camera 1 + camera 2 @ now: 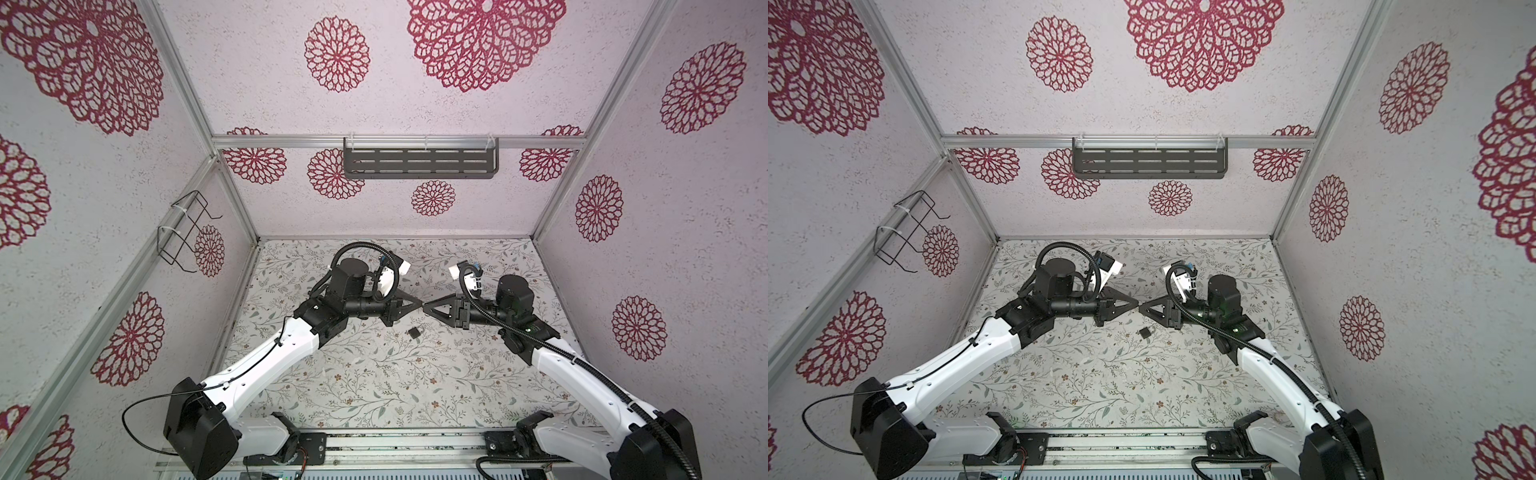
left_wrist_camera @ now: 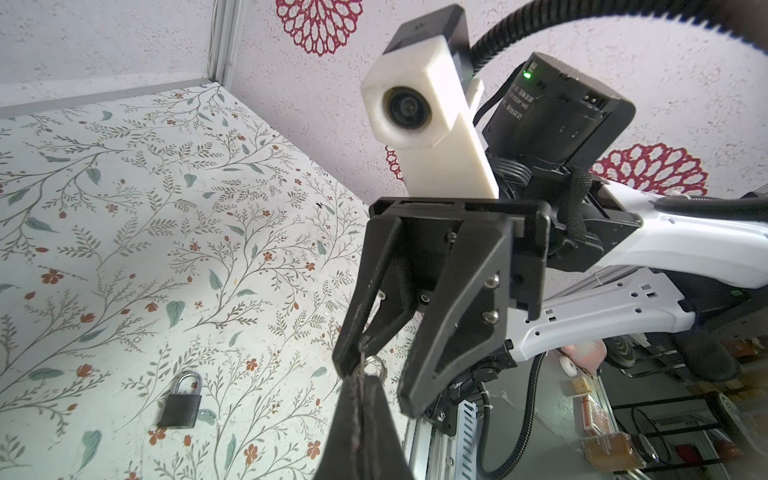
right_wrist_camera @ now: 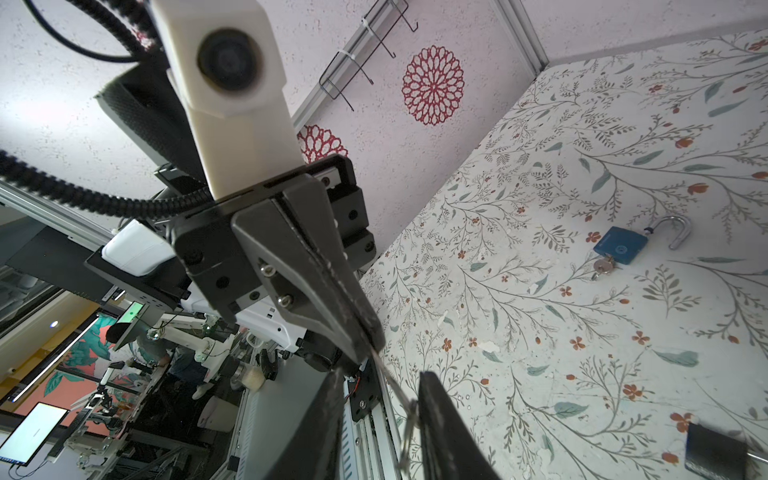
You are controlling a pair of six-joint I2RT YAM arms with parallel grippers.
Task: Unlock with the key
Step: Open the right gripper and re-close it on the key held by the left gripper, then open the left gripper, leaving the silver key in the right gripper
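My two grippers meet tip to tip above the middle of the table. The left gripper [image 1: 419,305] [image 1: 1136,306] [image 2: 363,376] is shut on the key [image 3: 392,384], a thin metal blade sticking out of its tip. The key's ring [image 2: 374,365] hangs just past that tip. The right gripper [image 1: 427,306] [image 1: 1143,309] [image 3: 380,374] is open, its jaws apart on either side of the key. One of its fingers [image 3: 440,424] touches the ring; the other stands clear. A dark padlock [image 1: 415,331] [image 1: 1145,332] [image 2: 180,401] lies on the table below the grippers, its shackle shut.
A blue padlock [image 3: 619,248] with its shackle swung open and a key in it lies farther back on the floral table [image 1: 374,386]. A slotted shelf [image 1: 419,164] hangs on the back wall, a wire rack [image 1: 183,232] on the left wall.
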